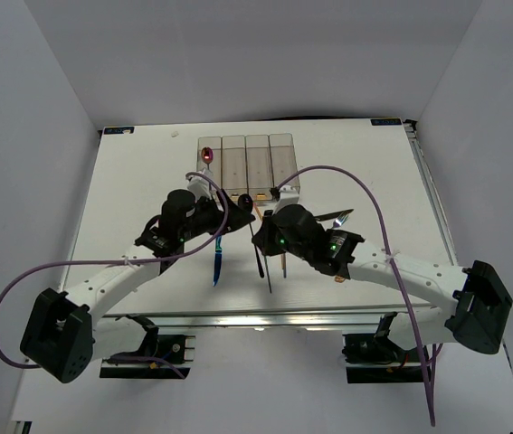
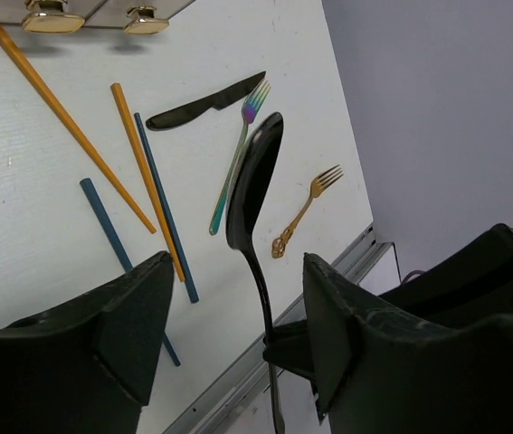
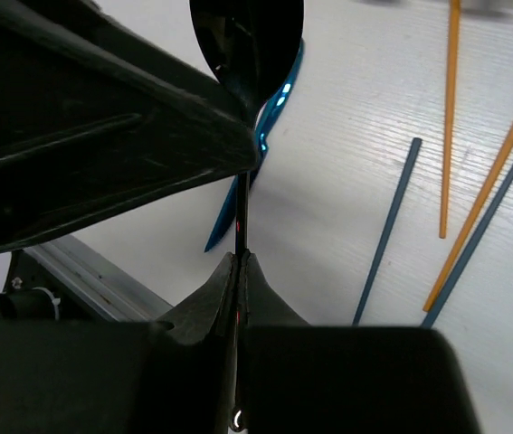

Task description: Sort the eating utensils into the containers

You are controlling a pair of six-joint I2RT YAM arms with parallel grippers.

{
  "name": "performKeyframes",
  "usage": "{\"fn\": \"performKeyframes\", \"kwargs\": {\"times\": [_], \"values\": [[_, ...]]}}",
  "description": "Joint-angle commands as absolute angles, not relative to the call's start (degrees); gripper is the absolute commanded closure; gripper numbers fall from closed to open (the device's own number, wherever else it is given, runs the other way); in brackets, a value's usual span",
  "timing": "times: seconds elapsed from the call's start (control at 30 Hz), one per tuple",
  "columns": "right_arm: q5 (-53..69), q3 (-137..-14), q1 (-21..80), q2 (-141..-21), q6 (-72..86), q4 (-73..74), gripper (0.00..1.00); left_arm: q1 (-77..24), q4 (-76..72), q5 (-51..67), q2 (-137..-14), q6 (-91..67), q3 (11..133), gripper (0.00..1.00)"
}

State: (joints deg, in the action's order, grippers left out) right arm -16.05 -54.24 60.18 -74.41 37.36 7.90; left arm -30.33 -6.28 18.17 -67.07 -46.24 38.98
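A dark spoon (image 2: 254,185) hangs in the air, its bowl (image 3: 247,41) up. My right gripper (image 3: 241,264) is shut on its thin handle. My left gripper (image 2: 238,264) is open, one finger on each side of that handle, not touching it. In the top view both grippers, left (image 1: 232,213) and right (image 1: 268,222), meet just in front of the clear containers (image 1: 247,161). A red spoon (image 1: 206,155) lies in the leftmost bin. A blue knife (image 1: 218,262) lies on the table below the grippers and also shows in the right wrist view (image 3: 279,99).
On the table lie a black knife (image 2: 206,101), an iridescent fork (image 2: 236,163), a gold fork (image 2: 306,212), orange chopsticks (image 2: 66,117) and blue chopsticks (image 2: 164,210). The table's metal front edge (image 2: 328,271) is close below. White walls stand on three sides.
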Motion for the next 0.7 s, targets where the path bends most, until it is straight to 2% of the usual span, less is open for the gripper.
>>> {"fn": "performKeyframes", "kwargs": {"times": [0.0,0.13,0.23,0.27,0.37,0.4,0.43,0.47,0.53,0.67], "values": [[-12.66,-57.13,60.64,-74.0,35.77,2.99,1.0,-30.76,-8.52,18.1,-67.67,-46.4,38.58,0.33],[-11.6,-58.0,60.56,-74.62,35.77,2.28,1.0,-31.2,-10.02,18.81,-68.47,-46.93,38.58,0.35],[-11.78,-58.97,60.56,-75.76,36.03,2.55,1.0,-31.38,-10.99,19.16,-68.29,-46.93,38.67,0.55],[-11.86,-59.32,60.56,-76.11,36.12,2.64,1.0,-31.38,-10.64,19.16,-68.2,-46.76,38.85,0.71],[-13.71,-59.85,60.47,-76.38,37.0,3.25,1.0,-31.38,-7.05,18.37,-68.38,-45.01,40.69,0.96],[-14.49,-60.03,60.47,-76.38,37.09,3.69,1.0,-31.38,-5.81,17.5,-68.73,-44.48,41.3,1.0],[-14.76,-60.2,60.21,-76.38,37.35,4.74,0.95,-31.38,-4.5,16.88,-69.17,-42.99,43.22,1.0],[-15.29,-60.38,60.12,-75.94,37.79,5.62,0.47,-31.38,-0.92,16.0,-69.69,-41.59,44.72,1.0],[-19.06,-60.21,59.77,-74.8,39.89,8.16,0.11,-30.85,4.81,11.18,-72.67,-38.08,48.67,1.0],[-24.42,-58.01,58.1,-67.09,40.69,15.79,0.11,-21.92,14.65,7.91,-80.05,-31.12,60.95,1.0]]}}
